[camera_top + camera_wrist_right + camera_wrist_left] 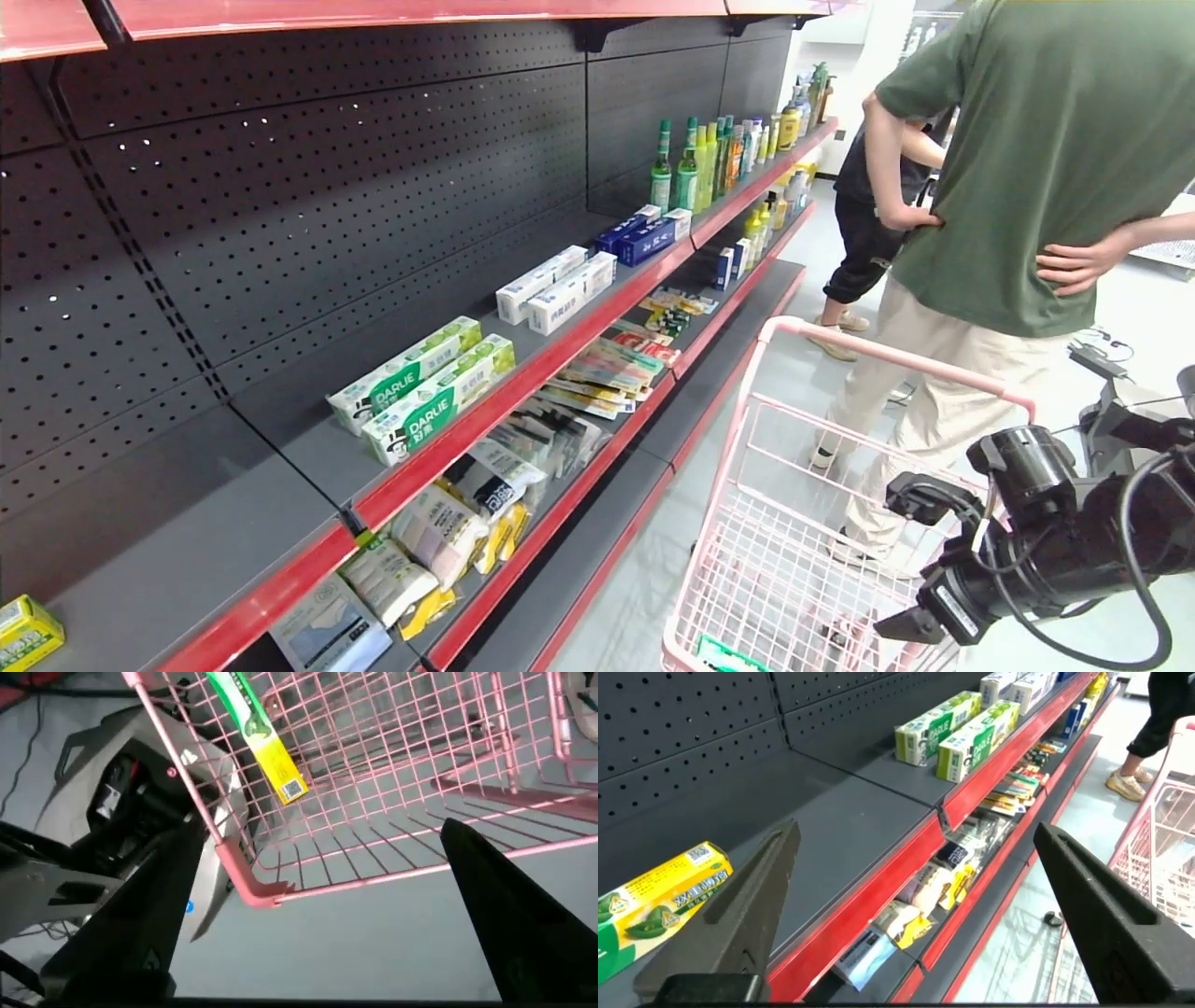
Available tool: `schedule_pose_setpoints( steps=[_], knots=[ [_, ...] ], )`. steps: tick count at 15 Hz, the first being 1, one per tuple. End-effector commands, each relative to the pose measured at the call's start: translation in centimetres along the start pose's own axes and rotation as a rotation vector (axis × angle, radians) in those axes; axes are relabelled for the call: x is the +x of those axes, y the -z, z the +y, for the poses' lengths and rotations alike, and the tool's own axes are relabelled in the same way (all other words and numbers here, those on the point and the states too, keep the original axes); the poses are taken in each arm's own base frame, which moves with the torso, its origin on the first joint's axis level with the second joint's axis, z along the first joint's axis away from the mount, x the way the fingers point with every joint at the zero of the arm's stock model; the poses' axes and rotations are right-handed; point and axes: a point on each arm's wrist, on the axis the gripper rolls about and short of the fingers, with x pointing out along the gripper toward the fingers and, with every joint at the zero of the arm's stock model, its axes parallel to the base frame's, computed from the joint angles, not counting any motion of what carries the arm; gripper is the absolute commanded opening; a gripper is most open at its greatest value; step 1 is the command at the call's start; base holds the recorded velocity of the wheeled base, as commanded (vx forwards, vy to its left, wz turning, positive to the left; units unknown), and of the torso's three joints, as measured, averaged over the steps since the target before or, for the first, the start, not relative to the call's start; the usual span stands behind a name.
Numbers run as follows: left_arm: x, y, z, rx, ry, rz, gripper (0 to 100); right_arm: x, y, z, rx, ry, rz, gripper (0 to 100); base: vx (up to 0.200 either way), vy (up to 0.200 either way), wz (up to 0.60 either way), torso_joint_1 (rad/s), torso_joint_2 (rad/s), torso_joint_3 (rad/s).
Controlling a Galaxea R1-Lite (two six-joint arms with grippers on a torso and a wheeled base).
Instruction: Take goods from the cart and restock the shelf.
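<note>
Hovering empty, nothing gripped yet.
Shelf (233, 523) is running along robot's left; pink cart (896, 359) is sitting front-right. Green-yellow box (252, 728) is lying inside cart, beyond R gripper (313, 840) and apart from its spread fingers, not btwn them. Box's long axis is running away from gripper, yellow end nearer it. L gripper (915, 829), also spread, is hanging near shelf, w/ yellow-green pack (663, 896) nearby.
</note>
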Motion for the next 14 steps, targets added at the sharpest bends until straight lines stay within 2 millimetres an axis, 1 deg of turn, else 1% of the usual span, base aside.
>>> schedule_pose_setpoints(
  steps=[1, 4, 7, 11, 14],
  knots=[
    [0.0, 0.0, 0.0, 0.0, -0.001, 0.001, 100, 1.7, 0.4, -0.1, 0.001, -0.036, 0.055, 100, 0.0, 0.0, 0.0, -0.09, 0.2, 0.124],
    [0.0, 0.0, 0.0, 0.0, -0.001, 0.001, 100, 2.7, -0.1, -0.3, -0.031, -0.047, 0.065, 100, 0.0, 0.0, 0.0, -0.1, 0.22, 0.123],
    [0.0, 0.0, 0.0, 0.0, -0.001, -0.001, 100, 3.1, -0.8, -0.2, -0.054, -0.049, 0.056, 100, 0.0, 0.0, 0.0, -0.123, 0.27, 0.15],
    [0.0, 0.0, 0.0, 0.0, -0.001, 0.001, 100, 3.8, -1.5, 0.4, -0.084, -0.085, 0.05, 100, 0.0, 0.0, 0.0, -0.149, 0.33, 0.187],
    [0.0, 0.0, 0.0, 0.0, -0.001, 0.001, 100, 4.9, -1.9, 0.9, -0.127, -0.121, 0.058, 100, 0.0, 0.0, 0.0, -0.144, 0.33, 0.188]
  ],
)
